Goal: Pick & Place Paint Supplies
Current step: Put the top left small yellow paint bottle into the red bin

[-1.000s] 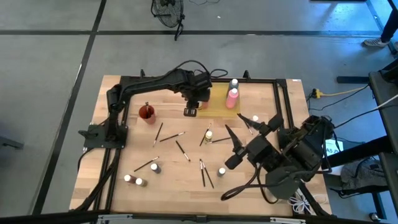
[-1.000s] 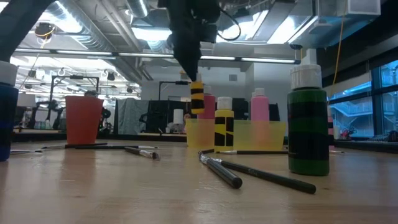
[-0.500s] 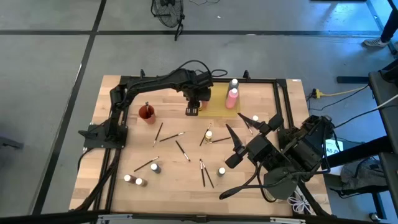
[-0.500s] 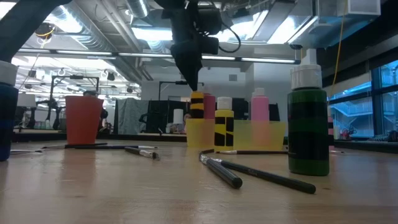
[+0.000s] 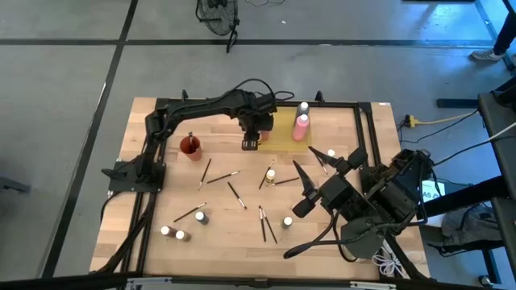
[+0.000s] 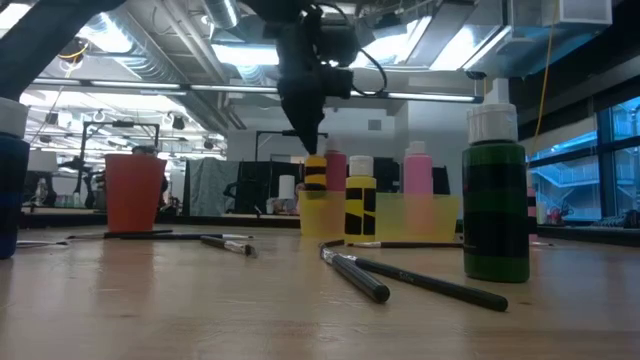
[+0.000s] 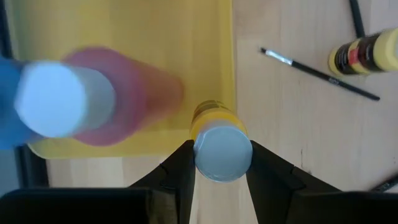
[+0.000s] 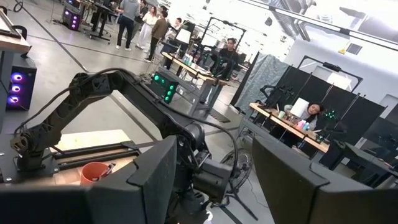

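Note:
My left gripper is shut on a yellow, white-capped paint bottle at the near left corner of the yellow tray. In the low view the bottle stands upright with its lower part behind the tray's wall. A pink bottle and a blue bottle stand in the tray. Brushes and small bottles lie scattered on the table. My right gripper hangs open high over the table's right side, holding nothing. My left gripper pinches the bottle's white cap between its two fingers, one on each side. The fingers come from above, pointing steeply down. The bottle stands upright below them; the tray wall hides its base, so whether it rests on anything I cannot tell.
A red cup stands at the left. More brushes and small bottles lie toward the near edge. A green bottle stands close to the low camera. A black frame borders the table.
My left gripper has gone down with the yellow bottle, which stays upright; the bottle's lower part now sits behind the tray wall where it hung above it before. My right gripper has kept still.

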You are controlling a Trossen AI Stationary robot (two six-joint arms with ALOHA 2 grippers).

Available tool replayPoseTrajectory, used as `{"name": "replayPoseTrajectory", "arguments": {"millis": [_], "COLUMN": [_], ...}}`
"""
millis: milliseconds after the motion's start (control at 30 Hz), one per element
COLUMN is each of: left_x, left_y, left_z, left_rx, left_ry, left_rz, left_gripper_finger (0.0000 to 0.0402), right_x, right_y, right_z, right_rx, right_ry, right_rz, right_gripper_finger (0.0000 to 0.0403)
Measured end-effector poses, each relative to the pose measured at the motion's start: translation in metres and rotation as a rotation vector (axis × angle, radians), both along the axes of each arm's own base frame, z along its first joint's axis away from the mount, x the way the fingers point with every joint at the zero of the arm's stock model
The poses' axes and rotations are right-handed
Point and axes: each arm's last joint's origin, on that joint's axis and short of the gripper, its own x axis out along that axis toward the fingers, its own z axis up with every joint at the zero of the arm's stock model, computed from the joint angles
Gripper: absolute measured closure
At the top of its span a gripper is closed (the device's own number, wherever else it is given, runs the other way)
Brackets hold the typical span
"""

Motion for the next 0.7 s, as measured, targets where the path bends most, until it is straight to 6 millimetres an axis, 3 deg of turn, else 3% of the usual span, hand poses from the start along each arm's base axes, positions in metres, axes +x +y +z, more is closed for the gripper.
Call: {"name": "replayPoseTrajectory", "arguments": {"millis": [333, 700], "left_x": [0.005, 0.009], "left_y": [0.004, 0.007], "left_z": [-0.016, -0.015], "left_rx": [-0.019, -0.037], "left_ry": [0.038, -0.019], "left_rz": [0.007, 0.002], "left_gripper_finger": [0.0288, 0.0288], "right_x": [0.0, 0.0], "right_y": [0.0, 0.0], "right_z": [-0.001, -0.002], "right_rx": [0.0, -0.007], "right_ry": [0.013, 0.034], "right_rz": [0.015, 0.029], "right_gripper_finger": [0.019, 0.019]}}
